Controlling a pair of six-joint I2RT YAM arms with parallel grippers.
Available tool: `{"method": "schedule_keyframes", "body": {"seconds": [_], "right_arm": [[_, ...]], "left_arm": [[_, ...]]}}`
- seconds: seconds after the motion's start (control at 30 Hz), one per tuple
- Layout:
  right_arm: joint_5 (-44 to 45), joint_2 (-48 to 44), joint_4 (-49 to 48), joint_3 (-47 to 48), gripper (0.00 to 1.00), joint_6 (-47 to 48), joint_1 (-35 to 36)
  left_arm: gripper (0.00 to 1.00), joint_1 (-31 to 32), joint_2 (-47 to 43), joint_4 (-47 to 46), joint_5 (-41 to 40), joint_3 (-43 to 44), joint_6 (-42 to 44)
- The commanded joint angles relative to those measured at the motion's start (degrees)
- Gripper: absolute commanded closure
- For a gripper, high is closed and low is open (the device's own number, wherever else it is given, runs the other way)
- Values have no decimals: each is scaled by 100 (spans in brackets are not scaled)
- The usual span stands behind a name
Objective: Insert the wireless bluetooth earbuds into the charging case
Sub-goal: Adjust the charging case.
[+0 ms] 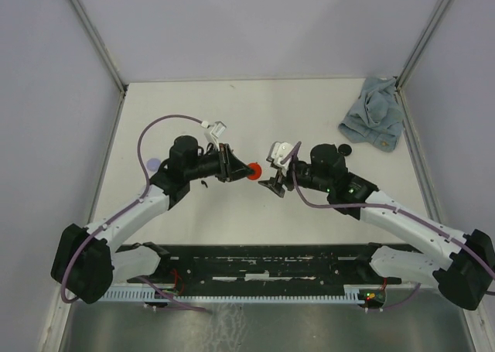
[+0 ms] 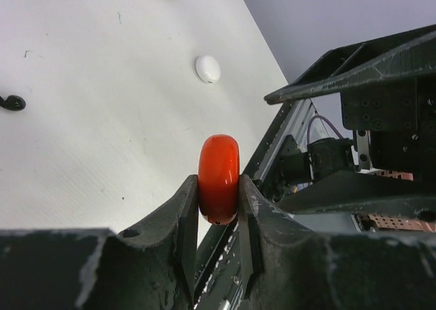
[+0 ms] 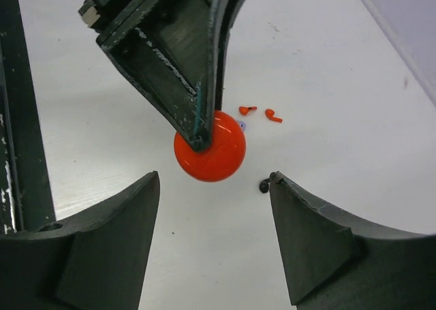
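Our left gripper (image 2: 218, 191) pinches the red case (image 2: 218, 161) by its faces, our right gripper (image 3: 214, 187) stands wide open and empty facing it, and two red earbuds (image 3: 247, 110) lie on the table (image 3: 340, 65) beyond.

Top view. White desk (image 1: 255, 104), matte, with faint scuffs. Crumpled blue-grey cloth (image 1: 373, 114) at 2 o'clock on the desk, bunched in the far right corner, its right edge against the wall there. Pale grey back wall (image 1: 247, 27) at 12 o'clock. Two slanted metal posts, left post (image 1: 94, 35) at 11 o'clock and right post (image 1: 425, 35) at 1 o'clock. Black base plate (image 1: 255, 263) along the near edge at 6 o'clock. White slotted strip (image 1: 247, 294) just below it.
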State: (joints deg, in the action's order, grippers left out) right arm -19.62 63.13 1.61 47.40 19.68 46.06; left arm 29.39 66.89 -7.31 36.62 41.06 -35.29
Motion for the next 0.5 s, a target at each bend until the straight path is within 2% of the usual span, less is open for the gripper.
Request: {"method": "schedule_keyframes", "body": {"seconds": [0.0,0.23,0.37,0.47], "right_arm": [[33,-340,-1257,-403,27,-1941,-226],[428,-556,-2496,-1052,31,-3731,-299],[740,-620,-3229,-1434,32,-4284,-308],[619,-583,-3788,-1644,33,-4470,-306]], "left_arm": [[88,58,-238,-1415,-376,-306,-475],[89,363,-440,-2657,-832,-631,-637],[89,498,-554,-3079,-1086,-723,-638],[89,554,-658,-3400,-1216,-849,-721]]}}
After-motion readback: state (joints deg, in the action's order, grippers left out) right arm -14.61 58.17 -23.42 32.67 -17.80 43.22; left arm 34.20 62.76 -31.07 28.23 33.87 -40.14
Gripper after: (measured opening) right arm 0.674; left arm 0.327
